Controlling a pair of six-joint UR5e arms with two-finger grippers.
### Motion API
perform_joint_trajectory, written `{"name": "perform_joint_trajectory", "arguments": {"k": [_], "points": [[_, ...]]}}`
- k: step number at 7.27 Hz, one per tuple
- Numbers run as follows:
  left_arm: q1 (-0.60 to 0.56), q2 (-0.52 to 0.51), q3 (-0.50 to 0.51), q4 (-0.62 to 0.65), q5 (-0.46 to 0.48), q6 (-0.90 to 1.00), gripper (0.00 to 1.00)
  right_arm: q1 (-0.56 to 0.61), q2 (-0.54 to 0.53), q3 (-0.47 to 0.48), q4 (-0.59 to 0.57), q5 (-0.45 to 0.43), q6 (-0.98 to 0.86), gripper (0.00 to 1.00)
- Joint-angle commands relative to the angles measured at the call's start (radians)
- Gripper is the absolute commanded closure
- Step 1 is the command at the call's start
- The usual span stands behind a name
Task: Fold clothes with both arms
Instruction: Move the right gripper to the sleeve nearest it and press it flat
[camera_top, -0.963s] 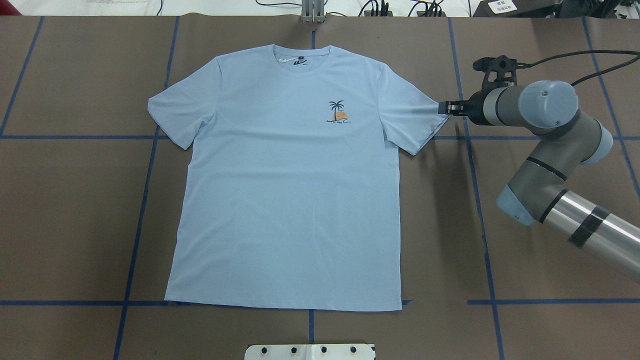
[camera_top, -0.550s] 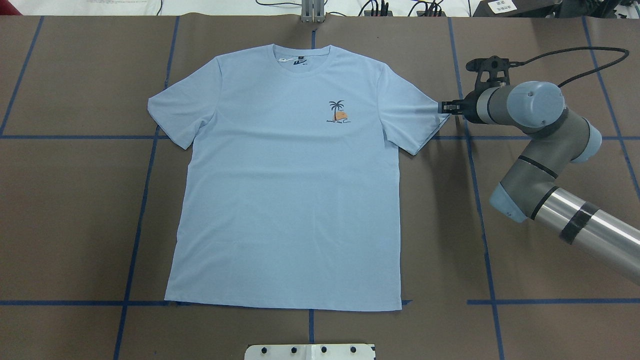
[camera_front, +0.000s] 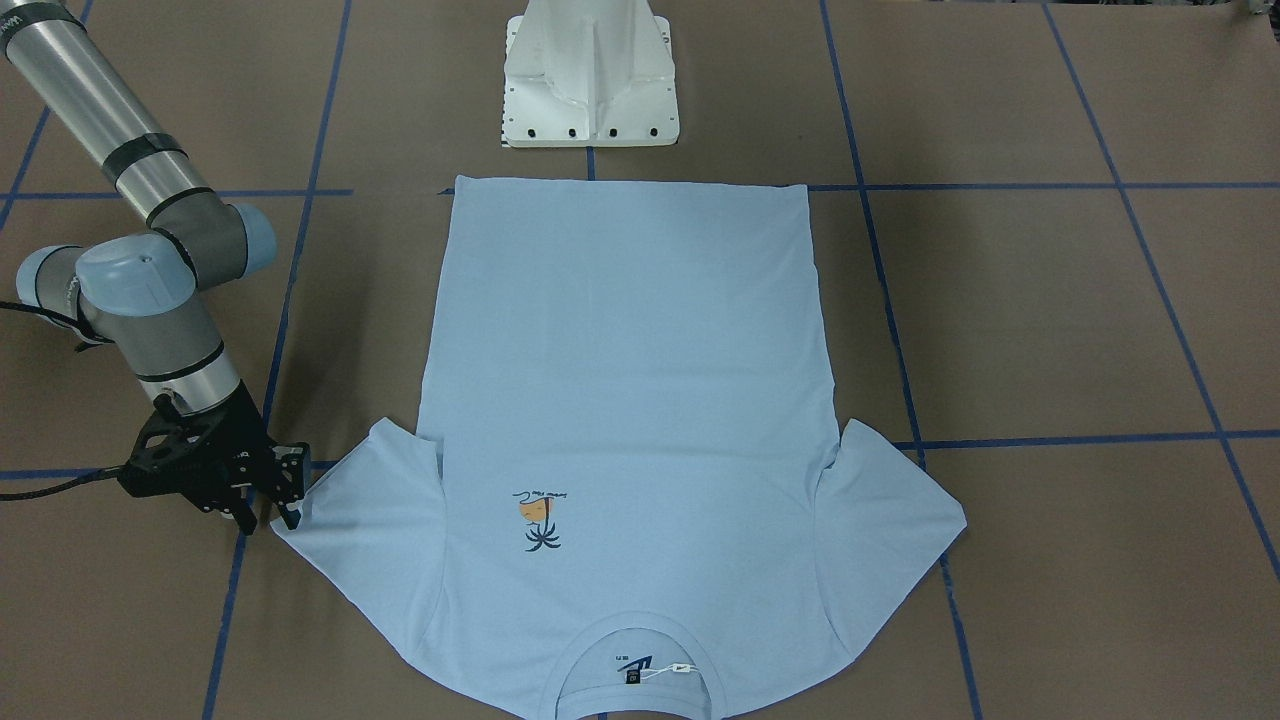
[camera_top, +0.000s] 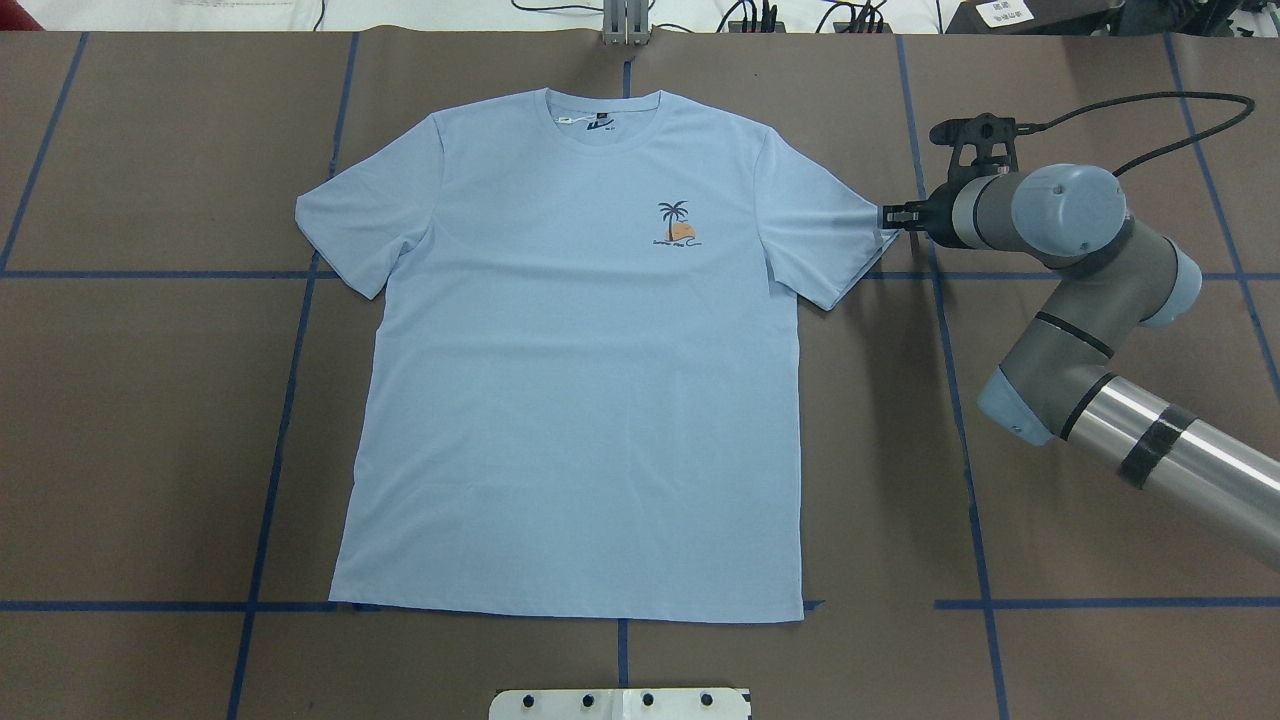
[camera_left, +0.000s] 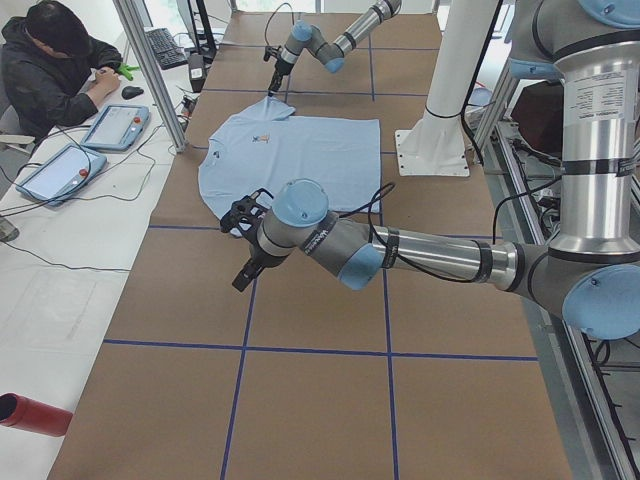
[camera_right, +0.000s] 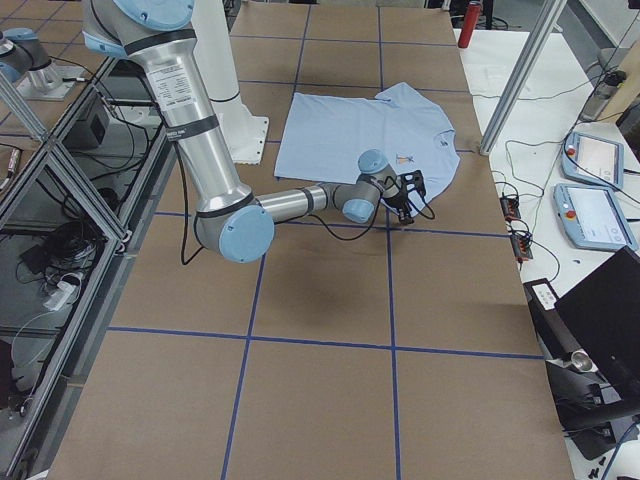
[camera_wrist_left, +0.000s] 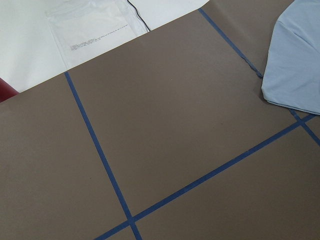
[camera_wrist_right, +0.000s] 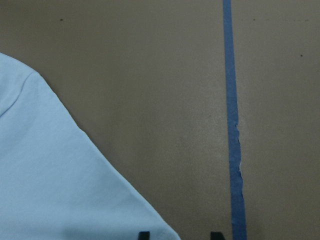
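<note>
Not much has moved in the last second, tbh. Starting on the left: your left arm (camera_left: 420, 255) sits out over bare counter (camera_top: 150, 420), off the edge of the overhead view. Its wrist camera only catches a light blue edge of the T-shirt (camera_wrist_left: 297, 60) in one corner. The left end effector (camera_left: 243, 280) shows only in the side view, so I can't tell if it's open or closed.

In the middle, the T-shirt lies flat and face up, collar away from the robot, palm-tree print (camera_top: 675, 225) showing. It hasn't budged at all: same outline, no new wrinkles.

On the right is the only real change. Your right arm (camera_top: 1090, 300) has swung its joints a bit in toward the shirt, then pretty much stopped. The right end effector (camera_top: 893, 216) has stayed parked at the tip of the right sleeve (camera_top: 825, 235). In the wrist view its fingertips (camera_wrist_right: 144, 235) stand apart, one over the sleeve corner and one over the counter. So it's about half open and closing at the sleeve tip.

My read: that was you lining up the pinch on the sleeve. No fold has started, and the left side is nowhere near its sleeve yet.
</note>
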Motion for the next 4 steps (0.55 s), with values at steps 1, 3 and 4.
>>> {"name": "perform_joint_trajectory", "arguments": {"k": [1, 3, 4], "points": [[-0.001, 0.0, 0.0, 0.0, 0.0, 0.0, 0.0, -0.003, 0.0, -0.002, 0.0, 0.0, 0.0, 0.62], [0.0, 0.0, 0.0, 0.0, 0.0, 0.0, 0.0, -0.003, 0.0, -0.002, 0.0, 0.0, 0.0, 0.88], [-0.001, 0.0, 0.0, 0.0, 0.0, 0.0, 0.0, -0.003, 0.0, 0.0, 0.0, 0.0, 0.0, 1.0]]}}
